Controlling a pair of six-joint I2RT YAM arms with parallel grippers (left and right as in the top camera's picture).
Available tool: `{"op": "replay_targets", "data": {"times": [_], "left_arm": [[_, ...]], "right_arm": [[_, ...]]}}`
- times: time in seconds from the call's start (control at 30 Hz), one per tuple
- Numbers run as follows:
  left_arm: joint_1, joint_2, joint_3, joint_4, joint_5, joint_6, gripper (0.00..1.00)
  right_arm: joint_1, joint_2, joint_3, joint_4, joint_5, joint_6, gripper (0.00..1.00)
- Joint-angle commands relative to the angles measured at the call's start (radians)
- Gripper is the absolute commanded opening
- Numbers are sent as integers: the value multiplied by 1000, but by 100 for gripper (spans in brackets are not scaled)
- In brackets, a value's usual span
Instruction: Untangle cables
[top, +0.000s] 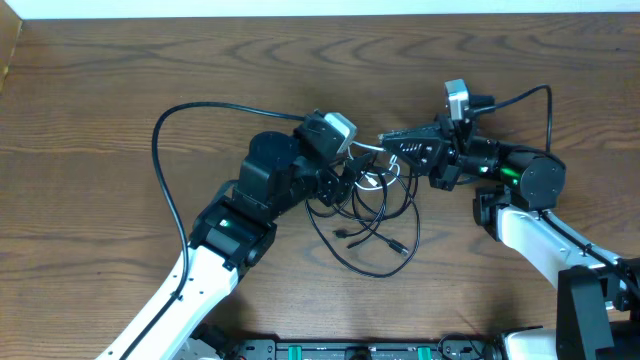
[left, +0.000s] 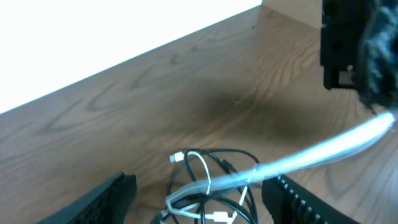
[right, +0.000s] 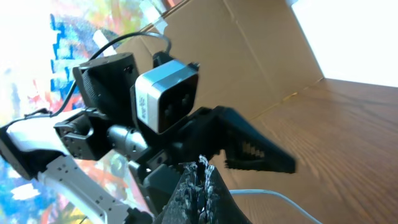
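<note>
Okay, right gripper (right: 200, 177): fingers pressed together, clamped on the white cable (left: 311, 155), which comes out just beside the tips.
Left gripper (left: 199, 186): wide apart, one finger on each side of the tangle; I cannot tell whether either finger touches a cable.
White cable: raised off the bench (top: 100, 100), running in a slack curve from the tangle up to the right gripper.
Black cable (left: 227, 151): loose loops lying on the bench between the arms, crossing the white one.
</note>
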Motion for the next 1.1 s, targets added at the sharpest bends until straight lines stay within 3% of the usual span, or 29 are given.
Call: {"op": "replay_targets", "data": {"times": [0.0, 0.07, 0.17, 0.23, 0.33, 0.73, 1.07], "left_arm": [[1, 29, 18, 23, 16, 32, 70], [1, 39, 18, 34, 16, 32, 67], [1, 49, 18, 50, 16, 32, 46], [1, 55, 18, 63, 16, 32, 24], [1, 57, 18, 76, 16, 32, 8], [1, 58, 18, 105, 16, 32, 8], [1, 4, 18, 319, 15, -3, 7]], "right_arm": [[16, -7, 5, 39, 5, 12, 1], [20, -7, 5, 39, 4, 13, 1], [21, -7, 5, 39, 4, 16, 1], [21, -7, 5, 39, 3, 16, 1], [22, -7, 5, 39, 3, 20, 1], [32, -7, 5, 39, -1, 23, 1], [32, -7, 5, 39, -10, 17, 1]]}}
